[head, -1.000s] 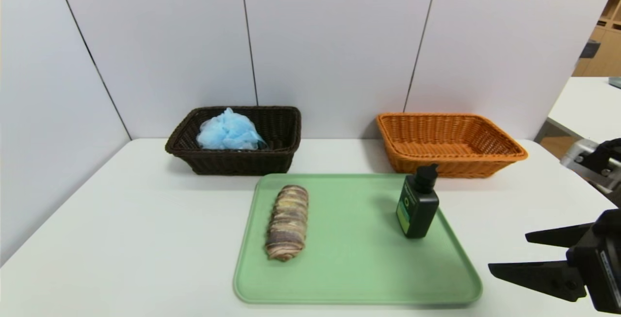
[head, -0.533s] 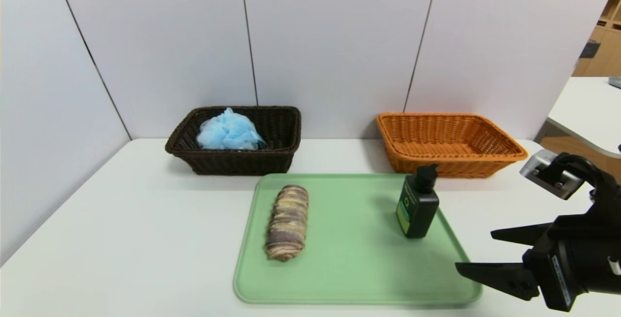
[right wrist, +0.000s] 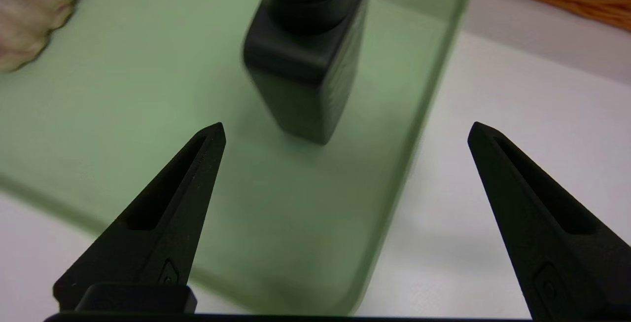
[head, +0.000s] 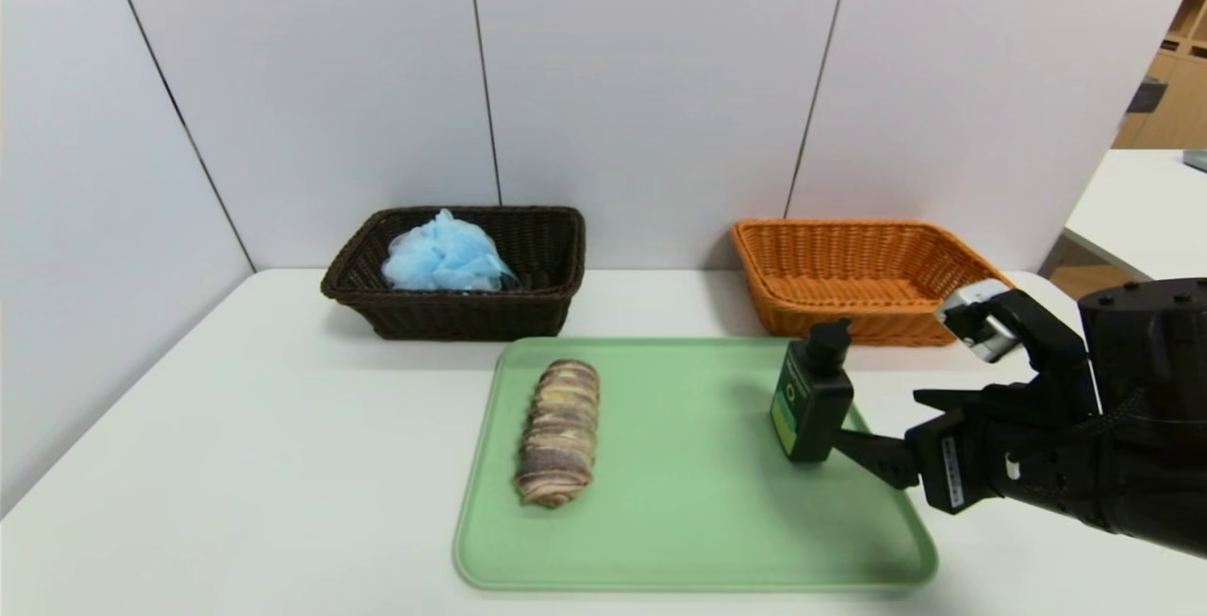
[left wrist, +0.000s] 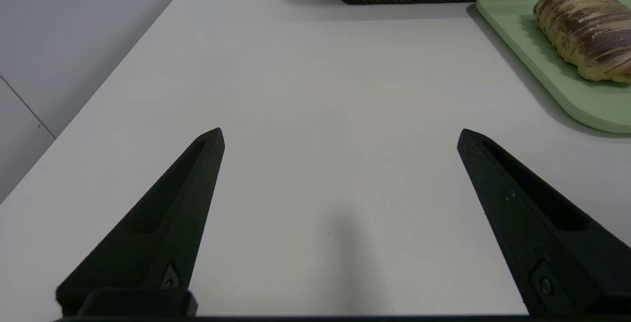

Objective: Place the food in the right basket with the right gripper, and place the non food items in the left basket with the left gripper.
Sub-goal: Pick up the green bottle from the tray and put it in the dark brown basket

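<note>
Reaching for the pump bottle, it seems, the right tool is wide open and holds nothing. On the green tray, the roll lies left of the pump bottle. Next, the tool must close on the bottle.

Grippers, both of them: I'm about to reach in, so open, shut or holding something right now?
Left gripper: open, empty, over the table.
Right gripper: open, empty, near the pump bottle.
</note>
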